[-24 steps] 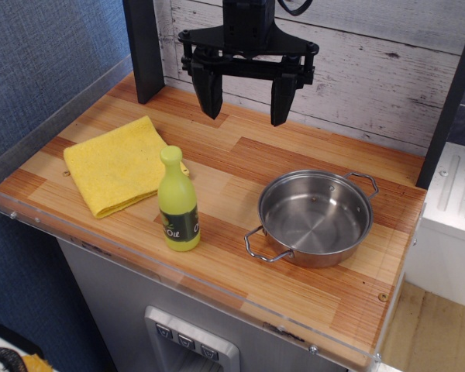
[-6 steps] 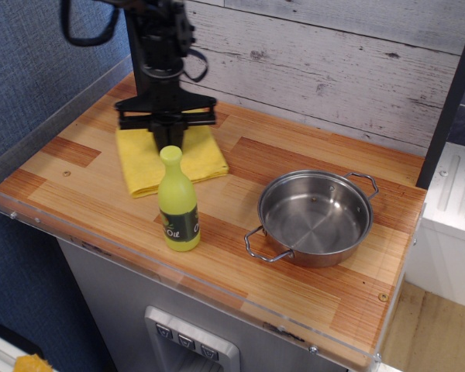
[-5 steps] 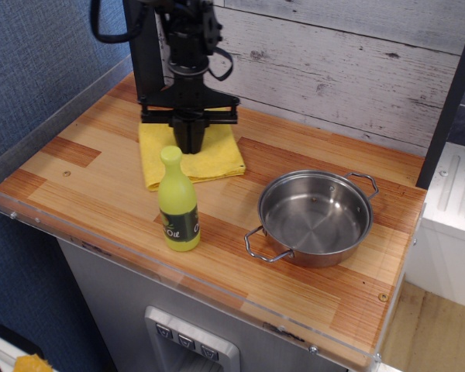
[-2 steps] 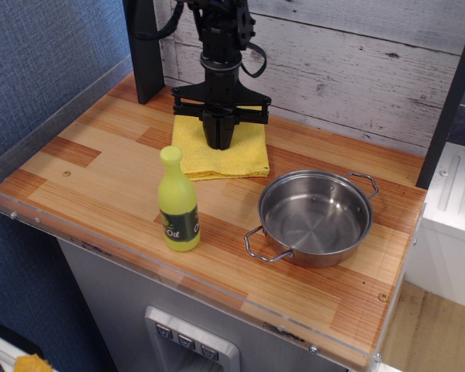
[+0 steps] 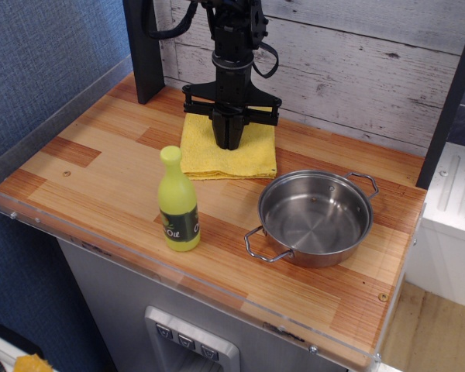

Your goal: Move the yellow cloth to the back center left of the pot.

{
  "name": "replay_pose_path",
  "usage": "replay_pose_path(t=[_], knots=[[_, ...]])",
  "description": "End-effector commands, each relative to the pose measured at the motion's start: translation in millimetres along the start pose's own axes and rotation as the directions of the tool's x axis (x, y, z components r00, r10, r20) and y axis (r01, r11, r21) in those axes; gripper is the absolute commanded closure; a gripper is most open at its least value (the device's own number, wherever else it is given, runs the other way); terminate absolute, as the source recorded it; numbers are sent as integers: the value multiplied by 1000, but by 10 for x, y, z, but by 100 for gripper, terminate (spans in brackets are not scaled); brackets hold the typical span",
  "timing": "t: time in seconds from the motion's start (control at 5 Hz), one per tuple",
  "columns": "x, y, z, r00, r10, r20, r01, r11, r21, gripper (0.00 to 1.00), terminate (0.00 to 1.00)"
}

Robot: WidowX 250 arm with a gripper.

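Observation.image: vertical gripper (image 5: pixel 231 142) pinches yellow cloth (image 5: pixel 248 159) behind pot (image 5: pixel 316 218).

Single high front view — angled down, counter (image 5: pixel 310 302)

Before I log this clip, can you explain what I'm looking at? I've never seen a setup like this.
There is one fixed camera, looking down at a wooden counter from the front. The black machine reaching down from the back is a robot arm; its gripper is a two-fingered clamp. The fingers look pressed together on the yellow cloth, pinching it near its middle, while the cloth lies flat on the wood. The cloth sits behind and left of the pot, a shallow steel pan with two wire handles that looks empty. Nearer the front edge stands a yellow-green oil bottle, upright and apart from both.
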State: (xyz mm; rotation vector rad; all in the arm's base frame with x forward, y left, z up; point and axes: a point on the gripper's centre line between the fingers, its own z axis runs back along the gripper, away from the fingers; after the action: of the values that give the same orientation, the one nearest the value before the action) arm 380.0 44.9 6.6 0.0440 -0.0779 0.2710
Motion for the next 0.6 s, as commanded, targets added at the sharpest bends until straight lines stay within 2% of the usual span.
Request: replay_pose_path(t=[0.0,0.4], knots=[[-42,-68,57,1000,0,20,-1,1000,14,0,0],[28,-87,254,999,-10,53,10,1000,1,0,0]])
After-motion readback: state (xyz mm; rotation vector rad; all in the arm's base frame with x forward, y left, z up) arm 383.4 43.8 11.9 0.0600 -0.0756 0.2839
